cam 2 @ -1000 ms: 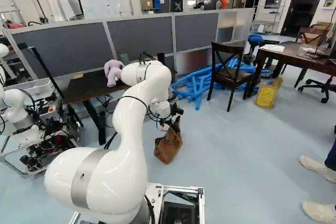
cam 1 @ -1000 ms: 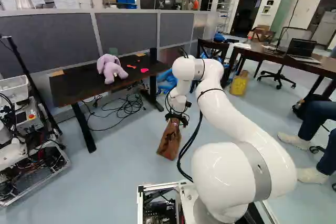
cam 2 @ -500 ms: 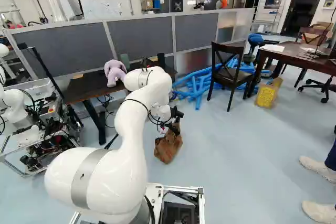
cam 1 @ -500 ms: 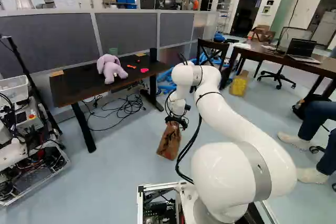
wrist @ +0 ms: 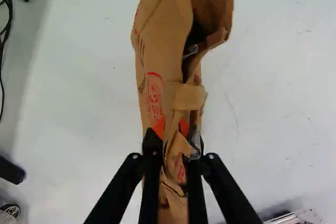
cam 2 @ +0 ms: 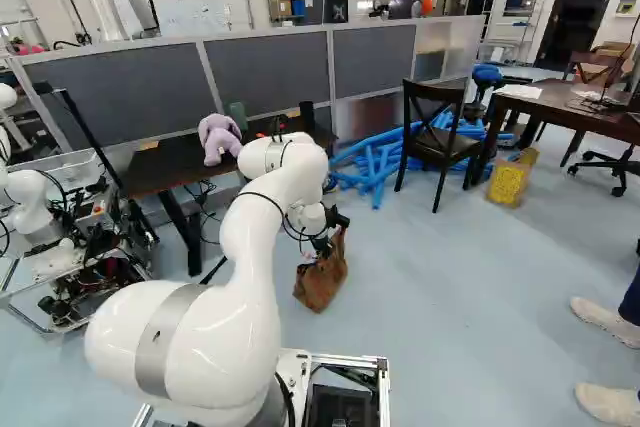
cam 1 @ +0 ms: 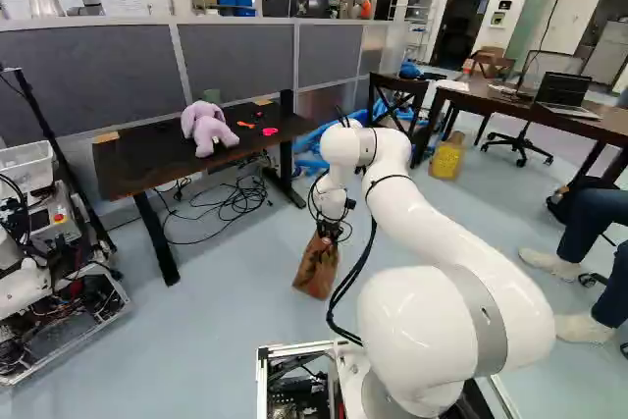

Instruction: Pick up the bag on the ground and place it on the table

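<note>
While the table [cam 1: 147,156] stands at our eleven o'clock, we grip the bag [cam 1: 316,272].
Our claw [cam 1: 328,233], nearly closed, pinches its crumpled top.

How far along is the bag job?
Done: the hand has reached the bag and looks closed on it, with paper pinched between both orange pads.
In hand: the pickup. In both base views the bag's bottom still looks to be on the floor.
Left: lift, carry, set down and release, probably on the dark table with the purple plush toy.
</note>
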Robot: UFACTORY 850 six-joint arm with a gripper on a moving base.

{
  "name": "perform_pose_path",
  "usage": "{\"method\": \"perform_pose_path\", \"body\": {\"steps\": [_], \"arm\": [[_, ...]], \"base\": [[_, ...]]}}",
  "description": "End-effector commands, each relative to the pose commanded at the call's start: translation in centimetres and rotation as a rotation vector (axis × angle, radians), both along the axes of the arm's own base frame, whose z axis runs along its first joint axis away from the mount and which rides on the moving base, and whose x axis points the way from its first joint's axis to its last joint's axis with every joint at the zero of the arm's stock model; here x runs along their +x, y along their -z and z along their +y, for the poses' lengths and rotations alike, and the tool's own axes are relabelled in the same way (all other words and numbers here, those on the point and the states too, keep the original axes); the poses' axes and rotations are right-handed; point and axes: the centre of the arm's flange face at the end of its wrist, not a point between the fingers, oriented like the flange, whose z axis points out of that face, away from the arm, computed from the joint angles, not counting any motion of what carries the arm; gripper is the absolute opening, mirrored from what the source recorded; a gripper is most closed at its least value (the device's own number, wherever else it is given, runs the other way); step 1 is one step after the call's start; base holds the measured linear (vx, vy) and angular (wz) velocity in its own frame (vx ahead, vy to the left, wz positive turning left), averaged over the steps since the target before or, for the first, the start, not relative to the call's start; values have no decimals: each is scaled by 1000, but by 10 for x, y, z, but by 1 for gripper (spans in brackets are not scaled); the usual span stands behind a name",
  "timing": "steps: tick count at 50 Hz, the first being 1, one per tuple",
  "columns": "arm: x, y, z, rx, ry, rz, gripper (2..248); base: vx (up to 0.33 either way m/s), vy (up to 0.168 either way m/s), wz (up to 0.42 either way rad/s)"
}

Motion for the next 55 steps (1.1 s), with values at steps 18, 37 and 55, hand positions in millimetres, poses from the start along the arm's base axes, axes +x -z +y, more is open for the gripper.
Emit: {"method": "perform_pose_path", "body": {"steps": [18,37,55], "arm": [[0,-2,0,0,0,0,21],[-9,-27,9,3,-15,23,21],[-30,-55,27,3,-45,53,21]], "base": [[0,0,0],[0,0,0],[0,0,0]]}}
